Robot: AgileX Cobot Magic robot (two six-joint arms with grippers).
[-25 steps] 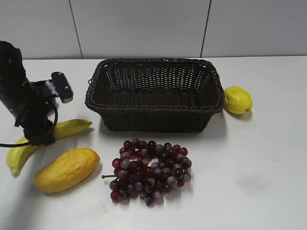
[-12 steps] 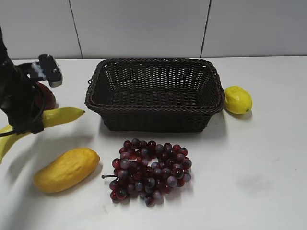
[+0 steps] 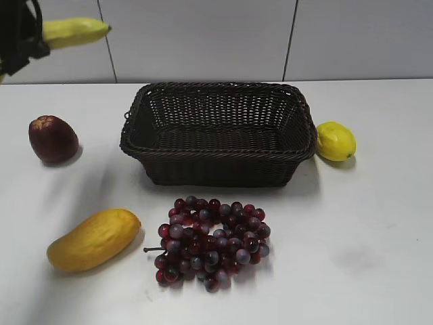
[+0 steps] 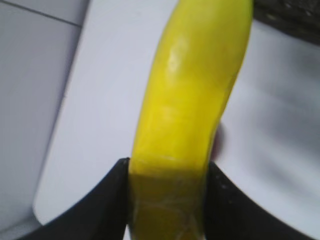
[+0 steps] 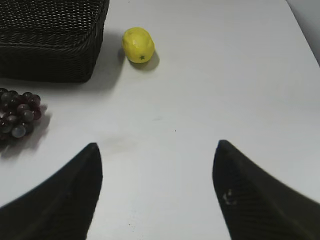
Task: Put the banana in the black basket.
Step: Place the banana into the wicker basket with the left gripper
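Up high, the left gripper (image 4: 167,200) is clamped on the banana (image 4: 195,85), black fingers (image 4: 107,200) pressed on both sides of the fruit. Banana skin is bright yellow, smooth and glossy, with a highlight streak along the curve; the part between the fingers looks darker, in shadow. In the exterior view the banana (image 3: 73,30) sits at the top left corner, in the air against the wall, roughly level, greenish pointed tip toward the right, well apart from the black basket (image 3: 218,133). Basket is dark woven wicker, braided rim, nothing seen inside. On the table (image 3: 379,237): dark red fruit (image 3: 53,139) left of the basket, mango (image 3: 93,238) front left, grapes (image 3: 210,240) just in front of the basket, lemon (image 3: 335,141) beside its right end. Right gripper (image 5: 157,192) hangs over bare table, fingers spread wide apart, holding nothing.
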